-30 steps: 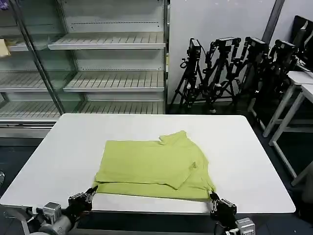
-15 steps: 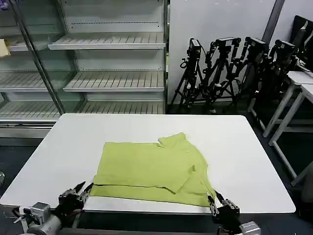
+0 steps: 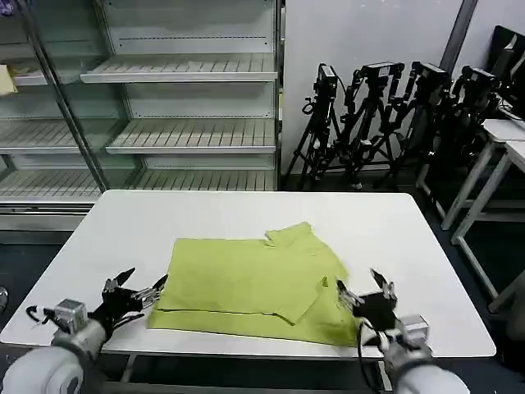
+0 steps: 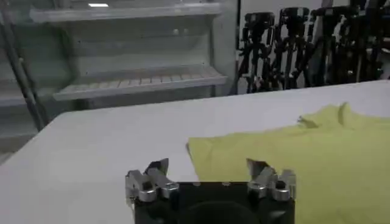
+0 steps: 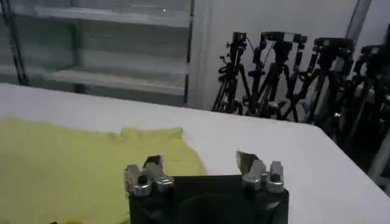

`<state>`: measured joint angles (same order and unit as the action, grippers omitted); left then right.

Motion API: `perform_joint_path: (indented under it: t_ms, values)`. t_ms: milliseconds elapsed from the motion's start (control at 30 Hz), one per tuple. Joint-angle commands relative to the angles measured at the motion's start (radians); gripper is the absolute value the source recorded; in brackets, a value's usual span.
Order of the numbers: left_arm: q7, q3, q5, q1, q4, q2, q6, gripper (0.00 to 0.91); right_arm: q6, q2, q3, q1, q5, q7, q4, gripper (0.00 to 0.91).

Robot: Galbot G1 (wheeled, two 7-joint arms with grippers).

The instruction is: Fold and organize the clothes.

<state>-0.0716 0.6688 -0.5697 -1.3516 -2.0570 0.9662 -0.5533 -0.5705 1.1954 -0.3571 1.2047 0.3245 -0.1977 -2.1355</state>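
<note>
Lying partly folded on the white table (image 3: 410,246), the lime T-shirt (image 3: 254,283) sat toward the near half of the tabletop, with its lower hem close to the front edge and a flap of fabric doubled over the right portion. A small bunched fold stood up at the far right corner of the shirt.

At the near left, the left gripper (image 3: 135,291) reached in high over the table, its forearm angled up from the lower corner of the head view. Its fingers were spread apart and held nothing, with their tips just beside the shirt's left edge. From the left wrist camera, the left gripper (image 4: 210,176) showed both fingers wide apart above bare table, the shirt (image 4: 304,158) lying ahead of one finger.

At the near right, the right gripper (image 3: 365,295) came in over the shirt's lower right corner, fingers parted and empty. Through the right wrist camera, the right gripper (image 5: 204,170) hung open, with the shirt (image 5: 79,164) spread ahead.
</note>
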Motion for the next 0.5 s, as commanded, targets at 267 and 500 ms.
perform_joint_path:
  t_ms: [267,500]
  values:
    - [0.041,-0.284,-0.025,0.478,0.391,-0.011,-0.024,0.907,-0.012,0.1,0.182,-0.544,0.022,-0.038,0.576,0.907]
    - [0.045,-0.334,-0.013,0.524,0.498,0.005,-0.024,0.907,-0.01,0.169,0.177,-0.589,0.021,-0.038,0.747,0.907]
